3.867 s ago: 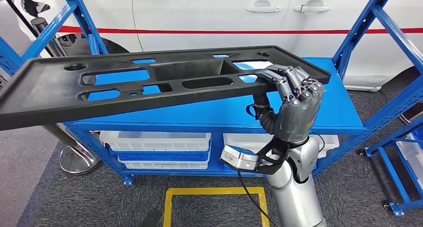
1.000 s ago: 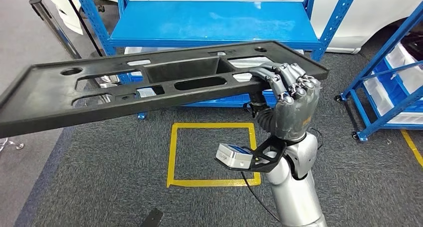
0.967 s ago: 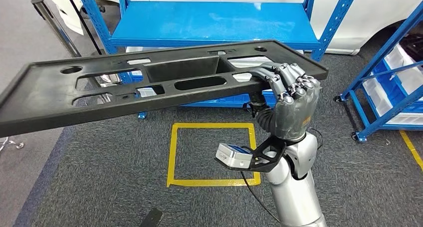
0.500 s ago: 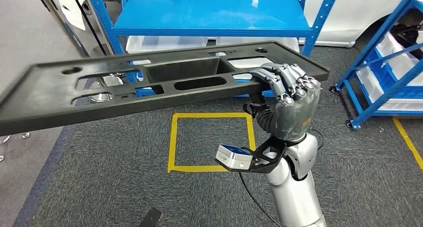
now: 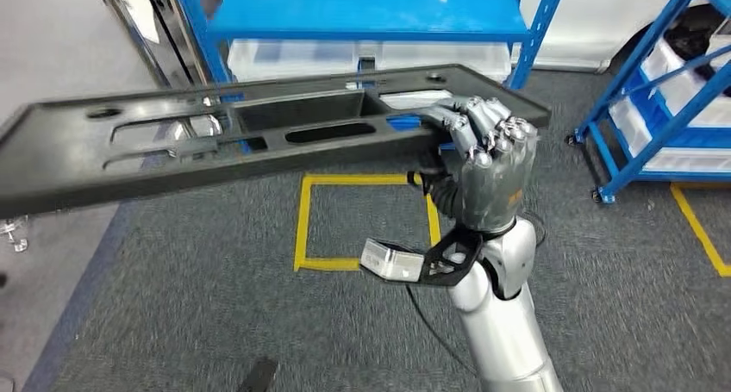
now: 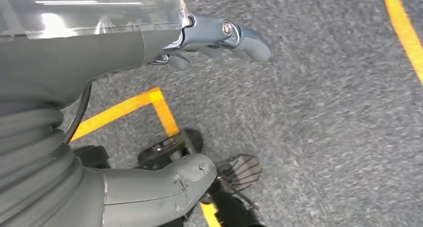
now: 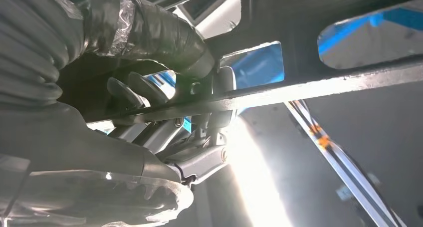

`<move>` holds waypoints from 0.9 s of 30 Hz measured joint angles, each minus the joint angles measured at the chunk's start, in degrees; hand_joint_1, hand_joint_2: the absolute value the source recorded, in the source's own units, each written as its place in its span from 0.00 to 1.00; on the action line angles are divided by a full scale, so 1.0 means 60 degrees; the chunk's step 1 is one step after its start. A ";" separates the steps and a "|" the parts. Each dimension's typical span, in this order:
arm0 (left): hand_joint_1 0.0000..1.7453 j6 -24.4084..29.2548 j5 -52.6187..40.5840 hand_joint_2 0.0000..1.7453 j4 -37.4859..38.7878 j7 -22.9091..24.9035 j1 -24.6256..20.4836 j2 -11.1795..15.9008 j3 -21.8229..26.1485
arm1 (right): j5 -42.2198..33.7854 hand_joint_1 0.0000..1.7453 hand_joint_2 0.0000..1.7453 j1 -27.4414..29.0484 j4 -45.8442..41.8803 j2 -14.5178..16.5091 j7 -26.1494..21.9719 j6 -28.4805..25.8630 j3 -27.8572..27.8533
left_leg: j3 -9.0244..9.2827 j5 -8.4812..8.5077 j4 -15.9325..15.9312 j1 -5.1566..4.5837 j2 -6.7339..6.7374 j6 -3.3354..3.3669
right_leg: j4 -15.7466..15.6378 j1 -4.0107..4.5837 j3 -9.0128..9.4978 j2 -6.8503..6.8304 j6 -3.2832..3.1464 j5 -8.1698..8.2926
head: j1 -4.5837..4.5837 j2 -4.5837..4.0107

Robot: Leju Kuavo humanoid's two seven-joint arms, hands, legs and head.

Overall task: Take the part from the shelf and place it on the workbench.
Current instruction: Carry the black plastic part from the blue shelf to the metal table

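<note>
Your right robot hand (image 5: 485, 164) curls its fingers over the right end of the long black part (image 5: 215, 138), held level above the carpet; its left end is cut off. Your left robot hand (image 6: 114, 47) hangs, fingers open. Farther off stands the blue shelf (image 5: 371, 9).

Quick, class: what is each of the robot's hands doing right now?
Right hand: holds the black part by its edge.
Left hand: holds nothing; its fingers are open.
</note>
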 joint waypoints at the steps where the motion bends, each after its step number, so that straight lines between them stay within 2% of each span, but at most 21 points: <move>1: 0.00 0.0000 0.0000 1.00 0.0001 0.0001 0.0011 -0.0003 0.0004 | -0.0002 1.00 1.00 -0.0020 0.0028 0.0007 0.0001 0.0000 0.0012 | -0.0067 0.0139 -0.0045 0.0003 0.0022 0.0065 | 0.0012 -0.0017 -0.0038 0.0013 0.0051 -0.0048 | 0.0002 0.0000; 2: 0.00 0.0000 0.0000 1.00 0.0002 0.0003 0.0016 -0.0006 0.0007 | -0.0003 1.00 1.00 -0.0031 0.0054 0.0012 0.0002 0.0000 0.0016 | -0.0168 0.0293 -0.0078 0.0011 0.0046 0.0144 | 0.0153 -0.0025 -0.0115 0.0038 0.0092 -0.0309 | 0.0005 0.0000; 3: 0.00 0.0000 0.0000 1.00 0.0003 0.0003 0.0018 -0.0011 0.0009 | -0.0004 1.00 1.00 -0.0037 0.0078 0.0012 0.0003 0.0000 0.0018 | -0.0304 0.0462 -0.0112 0.0030 0.0068 0.0210 | 0.0490 -0.0033 -0.0228 0.0065 0.0126 -0.0783 | 0.0006 0.0000; 5: 0.00 -0.0002 -0.0001 1.00 0.0003 0.0002 0.0015 -0.0016 0.0011 | -0.0004 1.00 1.00 -0.0045 0.0121 0.0011 0.0005 0.0000 0.0019 | -0.0652 0.0761 -0.0099 0.0014 0.0089 0.0279 | 0.1613 -0.0060 -0.0457 0.0099 0.0180 -0.1886 | 0.0006 0.0000; 6: 0.00 -0.0003 0.0000 1.00 0.0003 0.0002 0.0019 -0.0017 0.0012 | -0.0004 1.00 1.00 -0.0045 0.0142 0.0009 0.0005 0.0000 0.0019 | -0.0843 0.0904 -0.0081 0.0009 0.0096 0.0278 | 0.2208 -0.0069 -0.0515 0.0104 0.0213 -0.2154 | 0.0006 0.0000; 7: 0.00 -0.0004 0.0000 1.00 0.0003 0.0002 0.0023 -0.0017 0.0015 | -0.0004 1.00 1.00 -0.0044 0.0164 0.0007 0.0005 0.0000 0.0019 | -0.1043 0.1040 -0.0054 0.0006 0.0104 0.0267 | 0.2643 -0.0079 -0.0497 0.0105 0.0239 -0.2138 | 0.0006 0.0000; 8: 0.00 -0.0004 0.0000 1.00 0.0003 0.0002 0.0024 -0.0017 0.0018 | -0.0004 1.00 1.00 -0.0044 0.0184 0.0005 0.0006 0.0000 0.0019 | -0.1254 0.1171 -0.0016 0.0005 0.0113 0.0246 | 0.2847 -0.0091 -0.0364 0.0105 0.0257 -0.1907 | 0.0006 0.0000; 10: 0.00 -0.0004 -0.0001 1.00 0.0003 0.0002 0.0022 -0.0017 0.0029 | -0.0004 1.00 1.00 -0.0047 0.0212 0.0006 0.0008 0.0000 0.0025 | -0.1667 0.1418 0.0102 0.0006 0.0117 0.0183 | 0.2324 -0.0130 0.0413 0.0101 0.0263 -0.1480 | 0.0005 0.0000; 12: 0.00 -0.0002 0.0002 1.00 0.0001 0.0000 0.0025 -0.0017 0.0038 | -0.0002 1.00 1.00 -0.0068 0.0219 0.0018 0.0006 -0.0001 0.0049 | -0.1971 0.1611 0.0236 -0.0008 0.0102 0.0089 | 0.0938 -0.0109 0.1526 0.0103 0.0234 -0.1832 | 0.0002 0.0000; 13: 0.00 0.0001 0.0004 1.00 0.0001 -0.0001 0.0027 -0.0017 0.0044 | -0.0001 1.00 1.00 -0.0083 0.0225 0.0026 0.0000 -0.0001 0.0064 | -0.2048 0.1711 0.0267 -0.0011 0.0098 0.0034 | 0.0407 -0.0071 0.1864 0.0105 0.0203 -0.2084 | 0.0003 0.0000; 14: 0.00 0.0009 0.0005 1.00 0.0001 -0.0002 0.0031 -0.0021 0.0049 | 0.0000 1.00 1.00 -0.0100 0.0239 0.0036 -0.0009 -0.0001 0.0083 | -0.2101 0.1818 0.0262 0.0001 0.0095 -0.0027 | 0.0093 -0.0016 0.2006 0.0110 0.0159 -0.2221 | 0.0001 0.0000; 16: 0.00 0.0026 -0.0004 1.00 0.0003 0.0000 0.0045 -0.0033 0.0059 | 0.0041 1.00 1.00 -0.0136 0.0309 0.0070 -0.0026 0.0001 0.0149 | -0.2184 0.1928 0.0231 0.0056 0.0075 -0.0153 | 0.0002 0.0005 0.1877 0.0091 0.0021 -0.2058 | 0.0002 0.0000; 17: 0.00 0.0036 -0.0012 1.00 0.0003 0.0004 0.0056 -0.0040 0.0061 | 0.0087 1.00 1.00 -0.0164 0.0362 0.0118 -0.0030 0.0002 0.0211 | -0.2279 0.1732 0.0349 0.0086 0.0059 -0.0210 | -0.0013 -0.0004 0.1773 0.0075 -0.0068 -0.1925 | 0.0000 0.0000; 18: 0.00 0.0040 -0.0022 1.00 0.0003 0.0012 0.0064 -0.0043 0.0062 | 0.0139 1.00 1.00 -0.0196 0.0423 0.0189 -0.0029 0.0003 0.0292 | -0.2419 0.1336 0.0647 0.0104 0.0043 -0.0258 | -0.0035 -0.0026 0.1642 0.0058 -0.0146 -0.1778 | -0.0001 0.0000; 20: 0.00 0.0046 -0.0044 1.00 0.0003 0.0035 0.0049 -0.0044 0.0062 | 0.0209 1.00 1.00 -0.0269 0.0540 0.0349 -0.0023 0.0004 0.0492 | -0.2727 0.0284 0.1725 0.0126 0.0033 -0.0320 | -0.0036 -0.0016 0.1334 0.0048 -0.0244 -0.1504 | -0.0002 0.0000; 21: 0.00 0.0047 -0.0053 1.00 0.0003 0.0050 0.0031 -0.0041 0.0062 | 0.0221 1.00 1.00 -0.0300 0.0595 0.0414 -0.0018 0.0004 0.0581 | -0.2823 -0.0055 0.2329 0.0129 0.0033 -0.0335 | -0.0030 -0.0001 0.1168 0.0047 -0.0256 -0.1371 | -0.0002 0.0000; 22: 0.00 0.0047 -0.0068 1.00 0.0003 0.0065 0.0014 -0.0035 0.0062 | 0.0229 1.00 1.00 -0.0322 0.0649 0.0460 -0.0017 0.0004 0.0650 | -0.2817 -0.0148 0.2794 0.0127 0.0030 -0.0336 | -0.0020 0.0015 0.0992 0.0044 -0.0257 -0.1237 | -0.0001 0.0000; 24: 0.00 0.0046 -0.0103 1.00 0.0003 0.0092 -0.0005 -0.0012 0.0063 | 0.0236 1.00 1.00 -0.0341 0.0749 0.0523 -0.0030 0.0003 0.0713 | -0.2398 0.0225 0.2958 0.0117 0.0021 -0.0300 | 0.0010 0.0031 0.0619 0.0038 -0.0240 -0.0966 | -0.0002 0.0000; 25: 0.00 0.0039 -0.0130 1.00 0.0003 0.0103 -0.0018 0.0000 0.0063 | 0.0250 1.00 1.00 -0.0347 0.0786 0.0546 -0.0053 0.0002 0.0723 | -0.1938 0.0432 0.2588 0.0110 0.0014 -0.0270 | 0.0029 0.0031 0.0452 0.0041 -0.0222 -0.0832 | -0.0004 0.0000; 26: 0.00 0.0022 -0.0163 1.00 0.0001 0.0111 -0.0041 0.0012 0.0063 | 0.0297 1.00 1.00 -0.0354 0.0806 0.0580 -0.0097 0.0001 0.0725 | -0.1319 0.0449 0.1962 0.0096 0.0004 -0.0232 | 0.0047 0.0032 0.0319 0.0049 -0.0194 -0.0714 | -0.0004 0.0000; 27: 0.00 -0.0004 -0.0192 1.00 -0.0002 0.0117 -0.0078 0.0022 0.0062 | 0.0366 1.00 1.00 -0.0370 0.0813 0.0621 -0.0158 -0.0001 0.0721 | -0.0688 0.0294 0.1194 0.0075 -0.0004 -0.0190 | 0.0064 0.0037 0.0227 0.0053 -0.0156 -0.0604 | -0.0003 0.0000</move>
